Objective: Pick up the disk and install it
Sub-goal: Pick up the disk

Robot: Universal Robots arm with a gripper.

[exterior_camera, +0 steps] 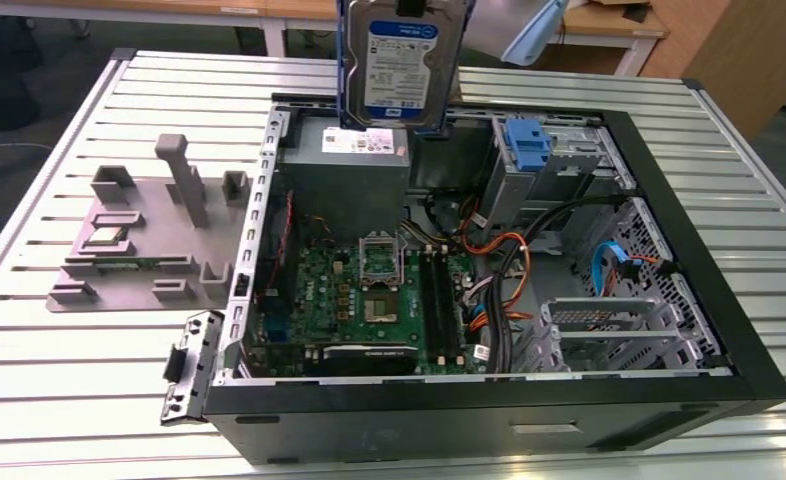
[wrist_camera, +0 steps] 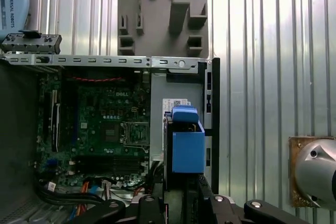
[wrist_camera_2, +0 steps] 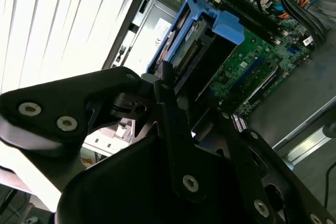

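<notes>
Currently the disk (exterior_camera: 404, 60) hangs on edge above the open computer case (exterior_camera: 753, 370), over the grey power-supply box (exterior_camera: 346, 160) and well clear of the bench (exterior_camera: 73, 400). In the second wrist view the jaws pinch the disk across its flat faces, presumably leaving the connector end free. It is not yet seated in any bay.

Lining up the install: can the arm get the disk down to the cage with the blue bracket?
Probably yes. The gripper holds the disk above the open case, and nothing covers the cage from above; orange cables lie close beside it.
</notes>
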